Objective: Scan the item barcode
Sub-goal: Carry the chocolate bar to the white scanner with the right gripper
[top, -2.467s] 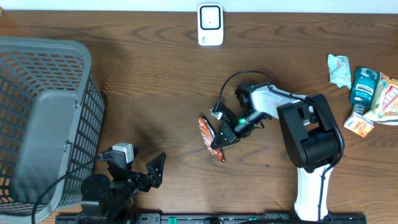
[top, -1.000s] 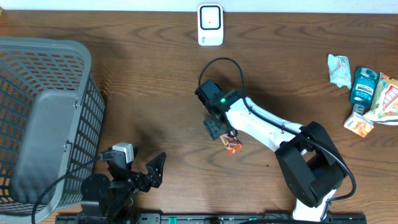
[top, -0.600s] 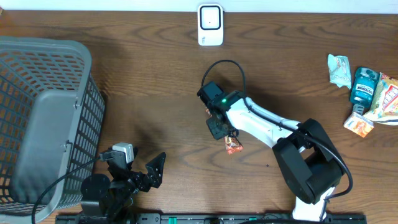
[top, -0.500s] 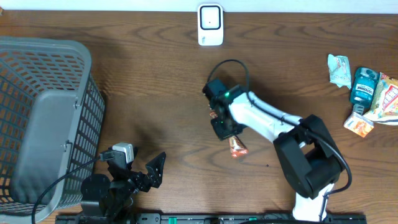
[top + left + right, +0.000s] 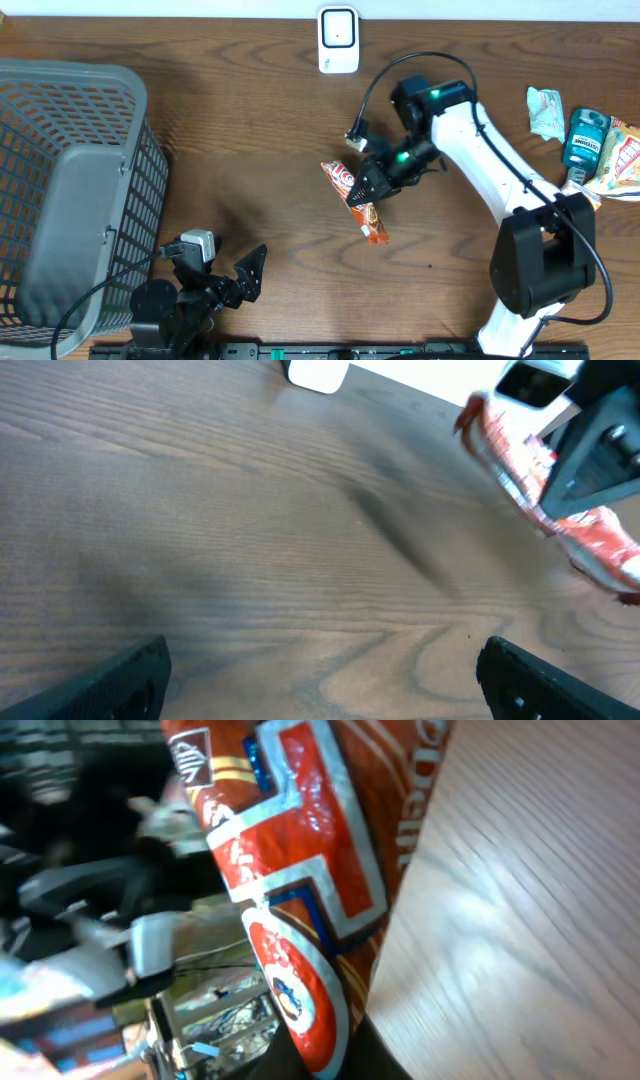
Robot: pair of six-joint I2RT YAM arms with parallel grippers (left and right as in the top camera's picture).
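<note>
white scanner (image 5: 338,40) at top centre edge, well apart from the snack wrapper (image 5: 345,182). heap of groceries (image 5: 585,150) at right edge, beyond the right arm. grey mesh basket (image 5: 100,80) along the left side, contents not made out. red-orange wrapper mid-frame, tilted, clamped in right gripper (image 5: 368,190). left gripper (image 5: 250,275) at lower left, jaws spread wide. dark wood-grain table (image 5: 250,150) underneath.

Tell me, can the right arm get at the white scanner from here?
Probably yes. The scanner stands a short way beyond the right arm, with nothing on the table between them. Its jaws are shut on the red packet, so it would arrive carrying that.
</note>
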